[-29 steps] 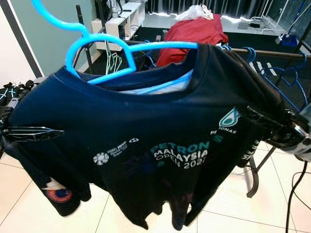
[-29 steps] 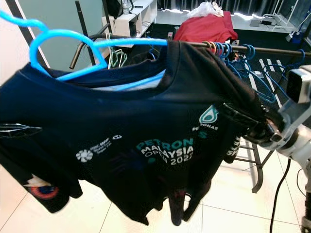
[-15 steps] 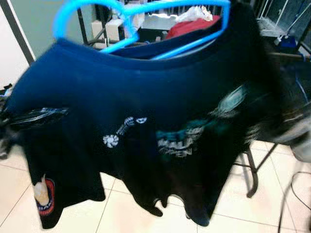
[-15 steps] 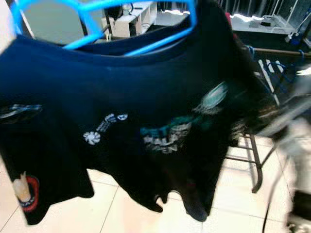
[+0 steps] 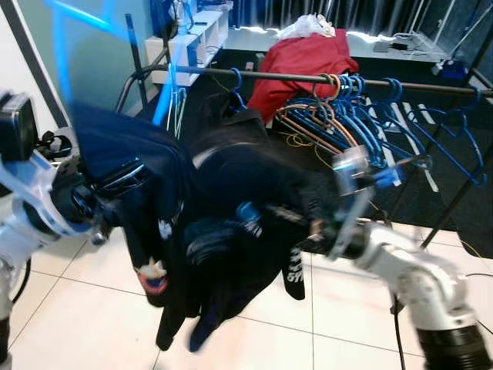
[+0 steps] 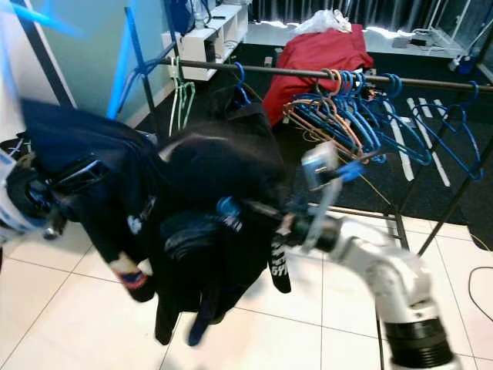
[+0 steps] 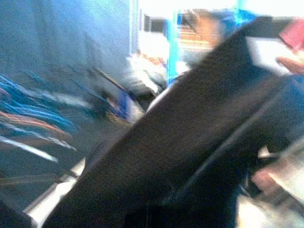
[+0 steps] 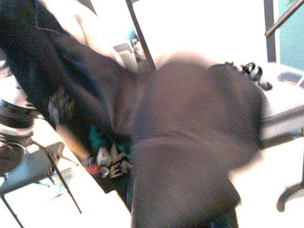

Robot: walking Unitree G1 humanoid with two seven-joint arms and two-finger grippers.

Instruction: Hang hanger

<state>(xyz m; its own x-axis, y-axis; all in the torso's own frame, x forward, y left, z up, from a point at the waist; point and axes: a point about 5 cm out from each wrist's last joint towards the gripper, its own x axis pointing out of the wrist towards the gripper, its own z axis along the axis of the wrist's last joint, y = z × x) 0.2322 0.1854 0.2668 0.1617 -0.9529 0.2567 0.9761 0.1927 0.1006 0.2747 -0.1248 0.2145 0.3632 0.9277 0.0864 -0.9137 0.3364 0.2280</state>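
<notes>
Dark shirt (image 5: 223, 223) hangs bunched betw. both arms, near side of rack rail (image 5: 308, 77), over tiled floor (image 5: 69, 324). Left tool (image 5: 127, 176) at shirt's left edge, fingers pinched on cloth. Right tool (image 5: 289, 218) at shirt's right side; grip state cannot tell (motion blur). Blue hanger (image 5: 166, 92): blurred streak above shirt, left, not on rail. Spare blue hangers (image 5: 370, 108) crowd rail at right. Red cloth (image 5: 304, 58) heaped far behind rail.
</notes>
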